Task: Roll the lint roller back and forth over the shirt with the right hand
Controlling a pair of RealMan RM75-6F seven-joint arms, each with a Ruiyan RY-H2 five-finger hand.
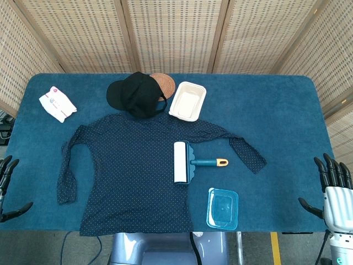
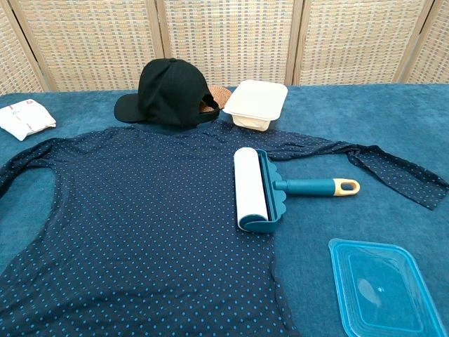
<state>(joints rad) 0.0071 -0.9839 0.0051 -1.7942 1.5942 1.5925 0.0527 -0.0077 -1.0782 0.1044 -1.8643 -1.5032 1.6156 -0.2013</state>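
A navy dotted long-sleeved shirt (image 1: 132, 176) (image 2: 133, 225) lies spread flat on the blue table. The lint roller (image 1: 183, 162) (image 2: 254, 189) rests on the shirt's right edge, its white roll on the cloth and its teal handle with the orange tip (image 1: 220, 162) (image 2: 344, 187) pointing right. My right hand (image 1: 333, 190) hangs open at the table's right edge, far from the roller, holding nothing. At the left edge my left hand (image 1: 6, 185) is also open and empty. Neither hand shows in the chest view.
A black cap (image 1: 135, 94) (image 2: 165, 93) lies at the shirt's collar over a brown round mat (image 1: 164, 84). A white tray (image 1: 187, 100) (image 2: 256, 102) stands behind the roller. A blue clear lid (image 1: 223, 208) (image 2: 382, 288) lies at the front right. A white packet (image 1: 57, 104) (image 2: 24, 118) sits far left.
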